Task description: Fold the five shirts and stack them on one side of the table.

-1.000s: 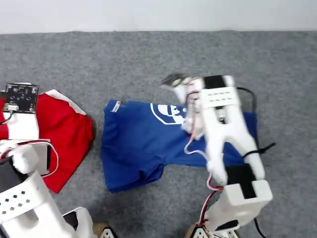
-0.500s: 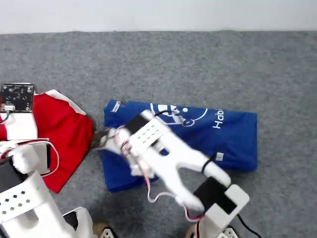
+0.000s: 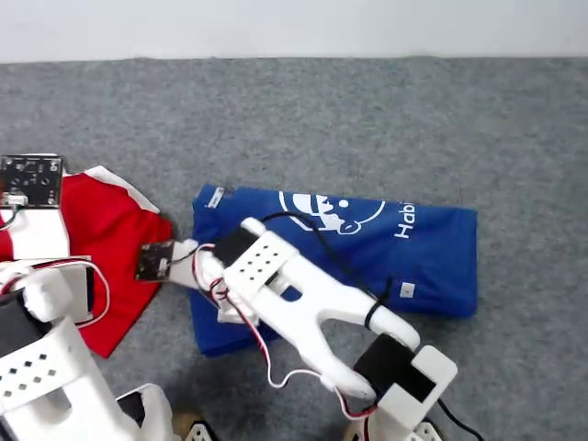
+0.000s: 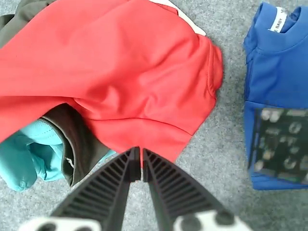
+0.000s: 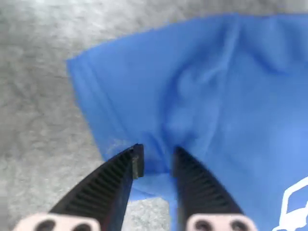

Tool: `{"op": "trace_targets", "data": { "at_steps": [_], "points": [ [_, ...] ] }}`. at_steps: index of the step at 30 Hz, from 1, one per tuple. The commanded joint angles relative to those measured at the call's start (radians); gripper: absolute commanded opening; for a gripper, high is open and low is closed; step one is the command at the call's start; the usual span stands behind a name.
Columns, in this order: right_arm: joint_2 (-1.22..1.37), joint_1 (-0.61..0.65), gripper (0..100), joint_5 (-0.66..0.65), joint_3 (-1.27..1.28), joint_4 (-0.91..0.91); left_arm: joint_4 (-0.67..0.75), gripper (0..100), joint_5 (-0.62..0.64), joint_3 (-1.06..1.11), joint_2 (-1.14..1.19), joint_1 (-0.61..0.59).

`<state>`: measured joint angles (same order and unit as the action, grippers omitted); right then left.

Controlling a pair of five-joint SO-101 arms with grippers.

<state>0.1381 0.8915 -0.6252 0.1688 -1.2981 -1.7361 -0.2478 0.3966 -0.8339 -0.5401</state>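
Blue shirt (image 3: 423, 248) lies flat, partly folded, at the centre of the grey table (image 3: 367, 110). Red shirt (image 3: 124, 243) lies just beside it at 9 o'clock, overlapping a dark garment (image 4: 79, 144) and a teal garment (image 4: 21, 156). Right gripper (image 5: 155, 161) sits over the blue shirt's 9 o'clock edge, its jaws spread slightly with blue fabric showing in the gap. Left gripper (image 4: 140, 166) hovers well above the red shirt's hem with its jaws pressed together. They pinch no fabric.
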Motion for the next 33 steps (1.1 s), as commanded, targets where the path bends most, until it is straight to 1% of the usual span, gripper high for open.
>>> {"op": "trace_targets", "data": {
  "at_steps": [1,5,12,16,20,23,27,30,33],
  "points": [
    [0.013,-0.068,3.2,0.011,-0.015,0.024,-0.015,1,0.006,-0.033,-0.015,-0.003],
    [0.059,-0.114,2.8,0.009,0.037,0.002,-0.015,1,0.006,-0.033,-0.015,-0.003],
    [0.11,-0.128,2.8,0.006,0.117,-0.021,-0.015,1,0.006,-0.033,-0.014,-0.002],
    [0.094,-0.128,2.8,0.009,0.101,-0.022,-0.015,1,0.006,-0.033,-0.015,-0.002],
    [0.027,-0.122,3.4,0.011,0.037,-0.064,-0.015,1,0.005,-0.033,-0.015,-0.002],
    [-0.021,-0.12,8.0,0.011,-0.006,-0.116,-0.015,1,0.005,-0.033,-0.015,-0.002],
    [-0.07,-0.077,18.4,0.012,-0.023,-0.209,-0.015,1,0.005,-0.028,-0.011,-0.002],
    [-0.084,-0.008,19.1,0.014,-0.018,-0.266,-0.008,1,0.005,0.004,-0.015,-0.002],
    [-0.07,0.064,19.3,0.06,0.008,-0.266,-0.002,1,0.005,0.019,-0.017,-0.002]
  ]
}}
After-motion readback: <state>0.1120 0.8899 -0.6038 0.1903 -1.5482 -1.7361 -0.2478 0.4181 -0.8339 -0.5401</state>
